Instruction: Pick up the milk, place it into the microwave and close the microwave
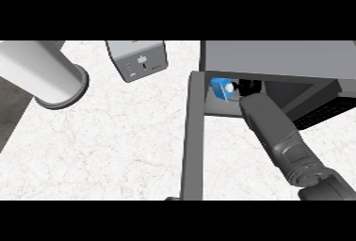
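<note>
Milk, blue-and-white carton inside microwave

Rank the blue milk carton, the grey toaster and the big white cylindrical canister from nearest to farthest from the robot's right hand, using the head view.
1. Blue milk carton, right beside the right hand, inside the microwave.
2. Grey toaster, to the left, at the counter's back.
3. Big white cylindrical canister, at the far left.

The blue milk carton stood just inside the grey microwave, near the left of its opening, with the microwave door swung wide open.
</note>
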Controlling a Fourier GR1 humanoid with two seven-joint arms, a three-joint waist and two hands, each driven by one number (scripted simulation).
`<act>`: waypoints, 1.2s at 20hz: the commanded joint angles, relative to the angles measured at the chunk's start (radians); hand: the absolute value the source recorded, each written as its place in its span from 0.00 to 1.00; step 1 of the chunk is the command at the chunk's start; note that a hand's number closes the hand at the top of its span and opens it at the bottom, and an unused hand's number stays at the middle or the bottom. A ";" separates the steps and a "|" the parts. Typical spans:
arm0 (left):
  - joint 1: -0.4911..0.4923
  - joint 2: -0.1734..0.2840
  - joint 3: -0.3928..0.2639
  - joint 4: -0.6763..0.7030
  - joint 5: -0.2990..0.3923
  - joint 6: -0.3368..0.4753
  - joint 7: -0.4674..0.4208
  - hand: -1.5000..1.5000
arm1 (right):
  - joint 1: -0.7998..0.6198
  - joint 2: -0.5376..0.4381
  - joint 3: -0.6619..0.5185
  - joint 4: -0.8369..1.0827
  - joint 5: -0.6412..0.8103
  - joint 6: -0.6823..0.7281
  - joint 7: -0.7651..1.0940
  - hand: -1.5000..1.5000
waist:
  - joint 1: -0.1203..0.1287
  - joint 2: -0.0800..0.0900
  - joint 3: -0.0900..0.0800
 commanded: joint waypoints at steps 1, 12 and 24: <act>0.016 -0.023 0.002 0.005 -0.012 -0.010 -0.032 0.00 | -0.003 -0.010 -0.021 0.027 -0.001 -0.111 -0.010 1.00 | 0.011 0.004 0.001; -0.051 0.001 -0.018 0.052 -0.028 0.010 -0.001 0.00 | -0.006 -0.117 -0.061 0.073 -0.016 -0.071 0.040 1.00 | 0.026 0.016 0.002; -0.078 -0.003 -0.034 0.112 -0.082 -0.003 -0.047 0.00 | 0.046 -0.151 -0.038 0.101 0.019 -0.087 0.031 1.00 | 0.054 0.034 0.004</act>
